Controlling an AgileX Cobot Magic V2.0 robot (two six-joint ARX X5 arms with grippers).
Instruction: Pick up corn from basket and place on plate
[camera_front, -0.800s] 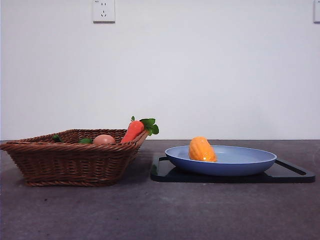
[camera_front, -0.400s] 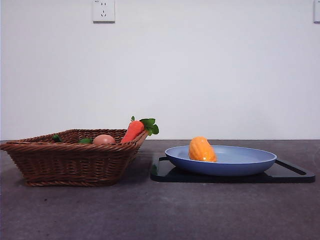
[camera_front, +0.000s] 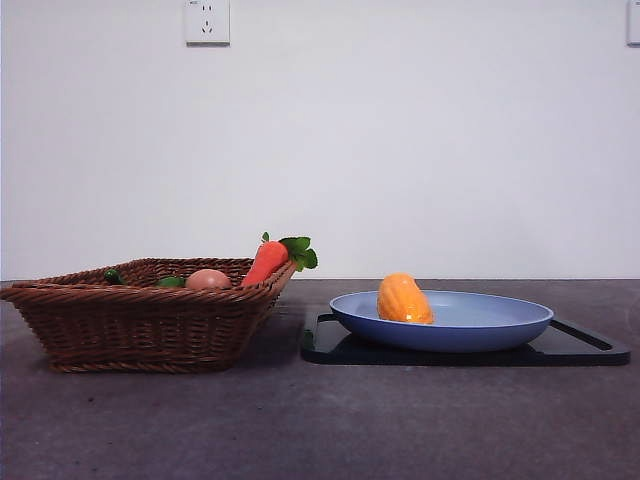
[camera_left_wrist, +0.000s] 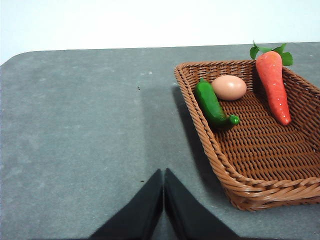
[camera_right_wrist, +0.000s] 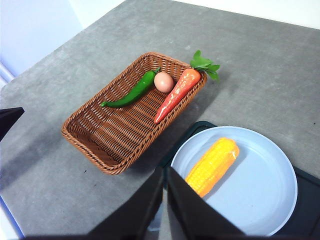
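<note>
On the round blue plate (camera_front: 470, 322), toward its basket side, lies the ridged yellow-orange corn (camera_front: 403, 299). Beside it sits the brown wicker basket (camera_front: 140, 320). Left gripper (camera_left_wrist: 163, 176) and right gripper (camera_right_wrist: 165, 174) hover closed, holding nothing.

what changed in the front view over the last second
Nothing visibly changed. The corn lies on the plate as before, and the carrot and egg sit in the basket where they were. No arm shows in the front view then or now.
</note>
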